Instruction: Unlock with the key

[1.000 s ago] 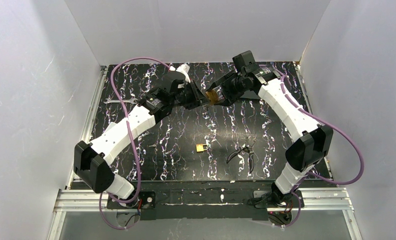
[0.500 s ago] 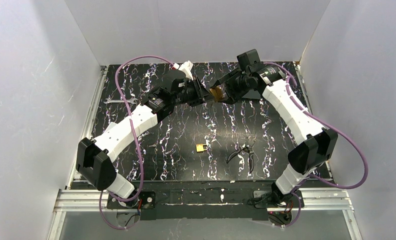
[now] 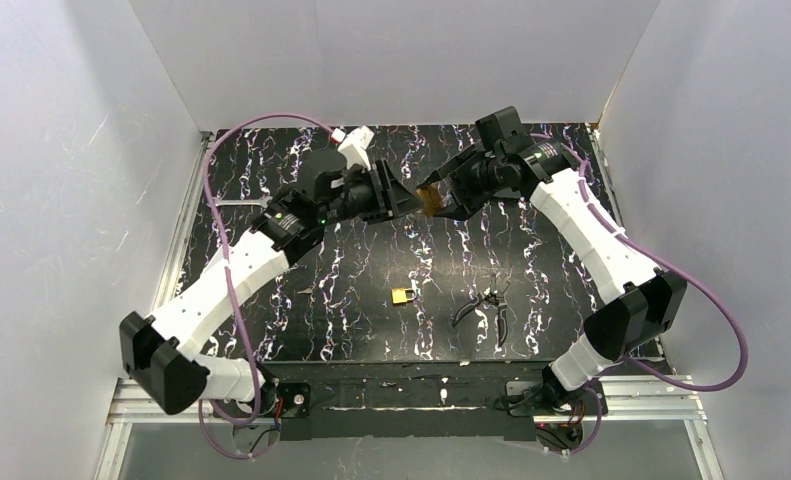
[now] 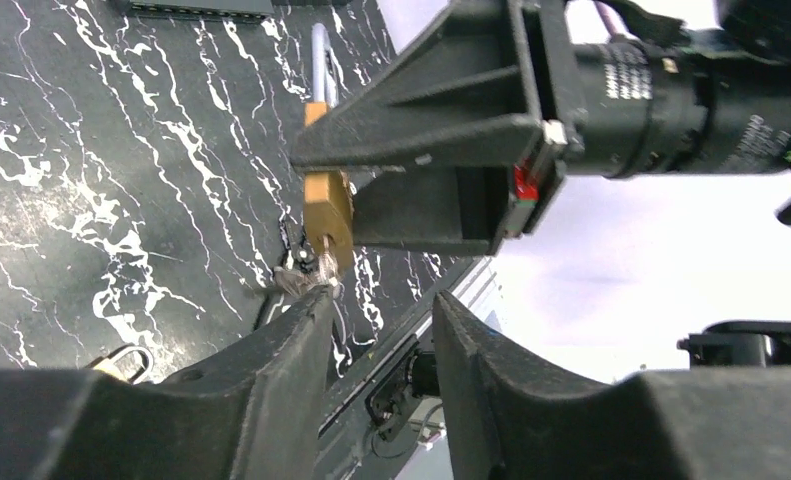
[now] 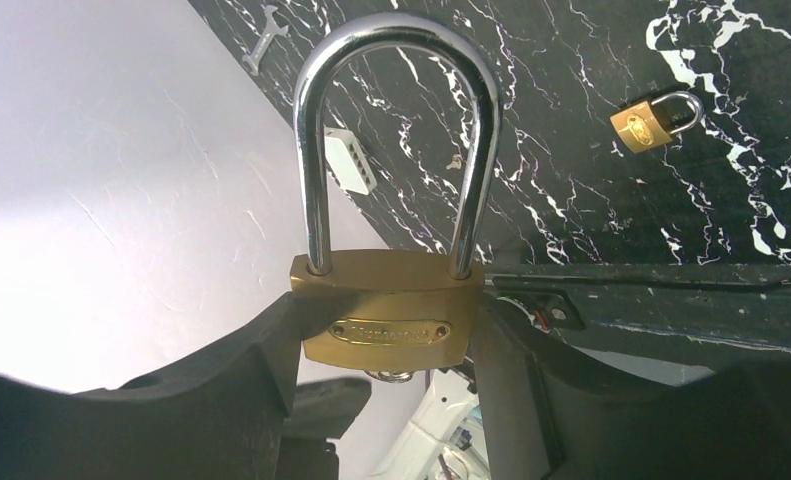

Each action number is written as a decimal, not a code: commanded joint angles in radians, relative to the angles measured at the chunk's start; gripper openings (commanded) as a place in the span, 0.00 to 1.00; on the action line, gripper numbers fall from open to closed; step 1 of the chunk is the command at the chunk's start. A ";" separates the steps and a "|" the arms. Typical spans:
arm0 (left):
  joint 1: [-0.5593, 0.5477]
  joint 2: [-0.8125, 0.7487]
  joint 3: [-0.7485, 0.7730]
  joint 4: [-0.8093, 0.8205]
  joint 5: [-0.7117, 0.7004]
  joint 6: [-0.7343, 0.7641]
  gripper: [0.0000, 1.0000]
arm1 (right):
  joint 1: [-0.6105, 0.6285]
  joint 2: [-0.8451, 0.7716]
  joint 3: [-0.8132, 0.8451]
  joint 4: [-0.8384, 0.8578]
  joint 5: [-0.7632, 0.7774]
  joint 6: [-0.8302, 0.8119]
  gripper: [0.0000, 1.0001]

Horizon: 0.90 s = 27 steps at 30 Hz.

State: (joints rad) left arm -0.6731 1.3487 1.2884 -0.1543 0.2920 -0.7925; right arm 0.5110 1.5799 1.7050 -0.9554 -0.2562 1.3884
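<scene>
My right gripper (image 3: 439, 196) is shut on the body of a long-shackled brass padlock (image 5: 389, 315) and holds it in the air above the back of the table. Both shackle legs sit in the body. The key (image 5: 396, 377) is stuck in the padlock's underside, and only its dull-metal head shows. In the left wrist view the key (image 4: 309, 272) lies right at the tip of my left gripper's left finger (image 4: 291, 340). My left gripper (image 4: 381, 300) is partly open with a narrow gap between the fingers, and faces the padlock (image 3: 431, 197) from the left (image 3: 396, 198).
A small brass padlock (image 3: 403, 295) lies on the black marbled table (image 3: 351, 290) near the middle front. Black-handled pliers (image 3: 486, 305) lie to its right. A silver wrench (image 3: 241, 201) lies at the far left. White walls enclose the table.
My left arm swung its elbow leftward and its gripper fingers spread apart beside the padlock. My right arm shifted slightly right, still holding the padlock.
</scene>
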 commanded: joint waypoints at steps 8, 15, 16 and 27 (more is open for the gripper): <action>0.002 -0.054 -0.040 -0.009 -0.006 0.006 0.30 | 0.002 -0.070 0.021 0.021 -0.046 0.012 0.01; 0.002 0.000 -0.003 -0.013 0.027 0.004 0.27 | 0.003 -0.075 0.029 0.018 -0.044 0.009 0.01; 0.002 0.004 0.000 -0.013 0.026 0.003 0.25 | 0.002 -0.075 0.031 0.016 -0.043 0.009 0.01; 0.002 0.044 0.031 0.004 0.028 0.002 0.00 | 0.003 -0.074 0.031 0.021 -0.049 0.006 0.01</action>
State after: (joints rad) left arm -0.6731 1.3743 1.2671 -0.1612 0.3161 -0.8028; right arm 0.5117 1.5620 1.7050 -0.9764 -0.2649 1.3876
